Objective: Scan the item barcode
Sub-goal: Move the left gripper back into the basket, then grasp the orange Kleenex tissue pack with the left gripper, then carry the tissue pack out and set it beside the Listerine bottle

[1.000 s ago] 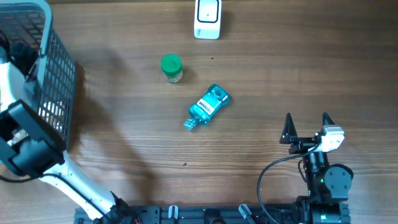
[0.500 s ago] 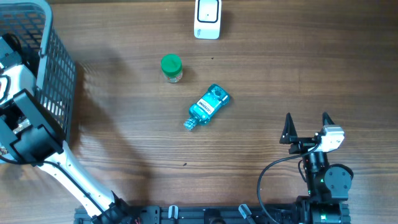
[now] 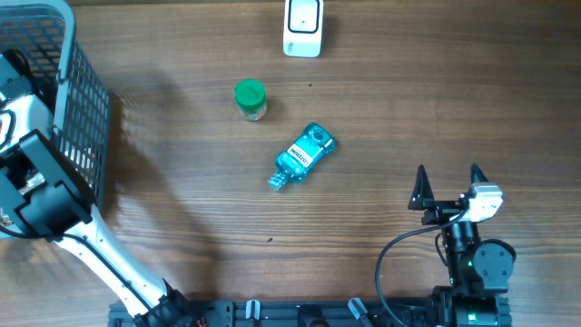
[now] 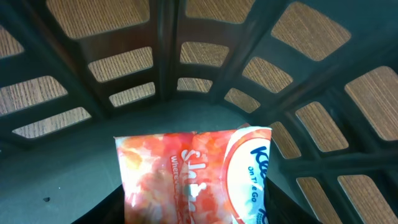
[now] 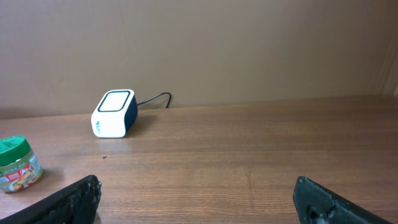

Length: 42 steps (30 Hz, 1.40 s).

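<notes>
In the left wrist view an orange and white tissue packet (image 4: 193,177) lies on the dark solid floor of the basket (image 4: 205,56). My left gripper (image 4: 194,213) has its dark jaws at the packet's two sides, closing on it. From overhead both arms show, the left reaching over the basket's wire wall (image 3: 86,118); its fingers are hidden inside. The white barcode scanner (image 3: 302,25) stands at the far edge, also seen as the scanner (image 5: 114,114) from the right wrist. My right gripper (image 3: 448,183) rests open at the near right, nothing between its fingers (image 5: 74,202).
A green-lidded jar (image 3: 250,99) stands left of centre, and shows as the jar (image 5: 18,165) in the right wrist view. A blue bottle (image 3: 304,154) lies on its side mid-table. A black cable (image 5: 152,98) runs behind the scanner.
The left arm moved lower into the basket and is still moving. The right arm, jar and bottle have not moved.
</notes>
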Each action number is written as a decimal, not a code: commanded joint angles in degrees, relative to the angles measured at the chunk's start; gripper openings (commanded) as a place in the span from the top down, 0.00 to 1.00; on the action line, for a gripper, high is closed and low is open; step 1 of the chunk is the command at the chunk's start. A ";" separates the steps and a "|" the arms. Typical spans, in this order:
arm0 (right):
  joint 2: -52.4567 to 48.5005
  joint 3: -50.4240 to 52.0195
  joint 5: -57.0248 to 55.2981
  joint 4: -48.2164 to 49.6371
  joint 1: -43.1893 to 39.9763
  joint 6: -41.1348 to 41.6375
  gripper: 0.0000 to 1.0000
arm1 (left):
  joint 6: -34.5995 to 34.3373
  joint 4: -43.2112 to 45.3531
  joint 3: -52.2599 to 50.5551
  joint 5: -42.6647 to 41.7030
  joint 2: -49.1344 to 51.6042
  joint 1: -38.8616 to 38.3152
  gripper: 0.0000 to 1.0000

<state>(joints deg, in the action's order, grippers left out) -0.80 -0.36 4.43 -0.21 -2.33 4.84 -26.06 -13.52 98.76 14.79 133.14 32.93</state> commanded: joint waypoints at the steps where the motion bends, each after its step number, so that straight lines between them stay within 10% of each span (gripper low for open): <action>1: 0.00 0.00 -0.59 0.17 -0.15 -0.35 0.00 | -0.35 -3.89 -0.48 0.07 1.27 -0.20 0.46; 21: 0.00 0.00 -0.59 0.17 -0.15 -0.33 0.00 | -0.11 -24.68 -0.48 -7.50 -51.21 1.22 0.45; 28: 0.00 0.00 -0.59 0.17 -0.15 -0.33 0.00 | -0.13 -38.84 -0.50 -25.99 -61.99 -15.58 0.38; 35: 0.00 0.00 -0.59 0.17 -0.15 -0.33 0.00 | -0.07 -46.93 -4.50 -13.40 -55.82 -40.19 0.39; 42: 0.00 0.00 -0.59 0.17 -0.15 -0.33 0.00 | -2.21 -32.72 -22.95 -5.97 -48.41 -51.10 0.37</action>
<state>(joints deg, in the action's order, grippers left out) -0.80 -0.36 4.43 -0.21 -2.31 4.84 -26.98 -51.57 83.20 4.89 82.26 -16.12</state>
